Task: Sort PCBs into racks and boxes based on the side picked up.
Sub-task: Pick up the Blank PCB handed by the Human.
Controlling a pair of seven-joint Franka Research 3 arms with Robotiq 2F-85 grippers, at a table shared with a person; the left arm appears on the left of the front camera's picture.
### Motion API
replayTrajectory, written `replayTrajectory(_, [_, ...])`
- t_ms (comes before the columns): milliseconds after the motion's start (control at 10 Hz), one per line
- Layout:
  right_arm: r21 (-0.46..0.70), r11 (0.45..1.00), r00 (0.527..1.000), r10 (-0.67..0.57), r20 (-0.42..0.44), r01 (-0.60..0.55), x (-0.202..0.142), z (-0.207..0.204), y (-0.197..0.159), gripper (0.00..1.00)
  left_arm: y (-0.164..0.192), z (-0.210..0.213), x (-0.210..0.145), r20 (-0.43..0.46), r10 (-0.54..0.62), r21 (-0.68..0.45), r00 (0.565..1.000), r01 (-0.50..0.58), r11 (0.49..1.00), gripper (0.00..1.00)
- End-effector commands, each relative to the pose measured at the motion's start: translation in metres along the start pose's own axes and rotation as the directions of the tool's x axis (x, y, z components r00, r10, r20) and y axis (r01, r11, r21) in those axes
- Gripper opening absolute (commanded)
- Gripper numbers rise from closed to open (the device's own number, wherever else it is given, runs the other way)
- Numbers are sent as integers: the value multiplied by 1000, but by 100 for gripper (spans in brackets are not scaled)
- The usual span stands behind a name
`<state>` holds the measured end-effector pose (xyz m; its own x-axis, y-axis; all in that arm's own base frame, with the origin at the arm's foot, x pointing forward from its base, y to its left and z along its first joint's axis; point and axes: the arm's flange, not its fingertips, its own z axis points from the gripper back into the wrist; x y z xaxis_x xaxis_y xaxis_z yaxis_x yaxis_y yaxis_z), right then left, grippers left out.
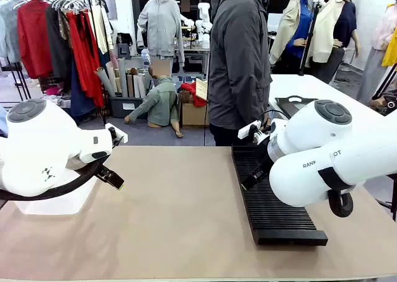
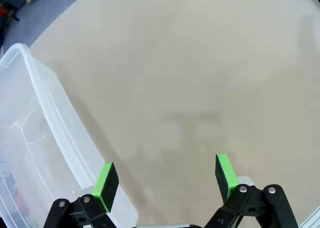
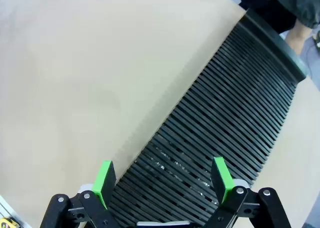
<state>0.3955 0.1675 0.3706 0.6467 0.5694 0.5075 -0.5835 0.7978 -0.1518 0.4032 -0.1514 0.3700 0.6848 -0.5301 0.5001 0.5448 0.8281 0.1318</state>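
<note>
The PCBs are out of view. The long black ribbed rack (image 1: 273, 198) lies on the table's right half, running away from me; its slots (image 3: 225, 118) hold nothing. My right gripper (image 1: 248, 183) (image 3: 162, 182) hangs open just above the rack's left edge, green pads wide apart and nothing between them. A clear plastic box (image 1: 56, 204) (image 2: 30, 138) stands at the left under my left arm. My left gripper (image 1: 115, 181) (image 2: 165, 180) is open too, over bare table beside the box's rim.
A person in a dark grey jacket (image 1: 239, 65) stands at the far side, right behind the rack's far end; a hand (image 3: 299, 37) hangs near it. The tan tabletop (image 1: 180, 214) stretches bare between box and rack.
</note>
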Motion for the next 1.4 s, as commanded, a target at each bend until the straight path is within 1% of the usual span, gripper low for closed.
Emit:
replayTrajectory(0, [0, 1000, 1000, 0, 0, 0, 0, 0, 0, 100, 0, 0, 0, 0, 0, 0, 1000, 0, 1000, 100])
replayTrajectory(900, [0, 1000, 1000, 0, 0, 0, 0, 0, 0, 100, 0, 0, 0, 0, 0, 0, 1000, 0, 1000, 100])
replayTrajectory(1000, [0, 1000, 1000, 0, 0, 0, 0, 0, 0, 100, 2, 5, 5, 3, -7, -3, 1000, 7, 1000, 100])
replayTrajectory(1200, [5, 1000, 1000, -28, -11, 28, 10, 21, -13, 100, 13, 15, 17, -34, 12, -8, 999, -13, 1000, 100])
replayTrajectory(1300, [28, 999, 1000, -30, -7, 31, 15, 29, -19, 100, 19, 21, 24, -43, 21, -12, 999, -22, 1000, 100])
